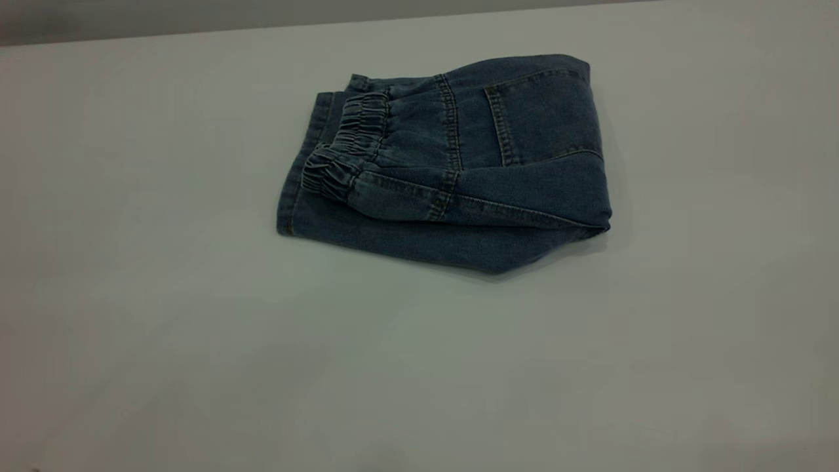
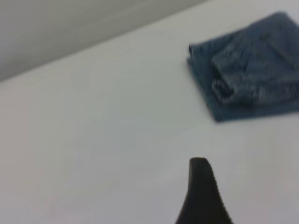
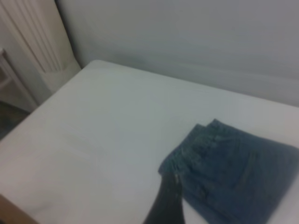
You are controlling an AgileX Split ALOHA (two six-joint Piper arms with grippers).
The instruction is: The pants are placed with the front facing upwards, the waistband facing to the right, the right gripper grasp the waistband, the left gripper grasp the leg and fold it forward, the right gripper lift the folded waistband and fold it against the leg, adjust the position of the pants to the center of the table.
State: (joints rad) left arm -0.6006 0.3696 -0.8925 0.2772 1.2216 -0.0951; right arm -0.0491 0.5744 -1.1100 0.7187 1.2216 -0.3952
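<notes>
The pants (image 1: 452, 164) lie folded into a compact blue denim bundle on the table (image 1: 196, 341), a little right of its middle and toward the far edge. The gathered waistband (image 1: 347, 147) rests on top of the leg layer, at the bundle's left end, and a back pocket faces up. Neither gripper shows in the exterior view. The left gripper (image 2: 230, 186) is open and empty above bare table, well away from the pants (image 2: 252, 70). The right gripper (image 3: 210, 196) is open too, raised high above the table, well away from the pants (image 3: 233, 177), holding nothing.
The table's far edge (image 1: 419, 18) meets a grey wall. In the right wrist view a white ribbed panel (image 3: 32, 46) stands beyond one table corner. Bare tabletop stretches to the left, right and front of the pants.
</notes>
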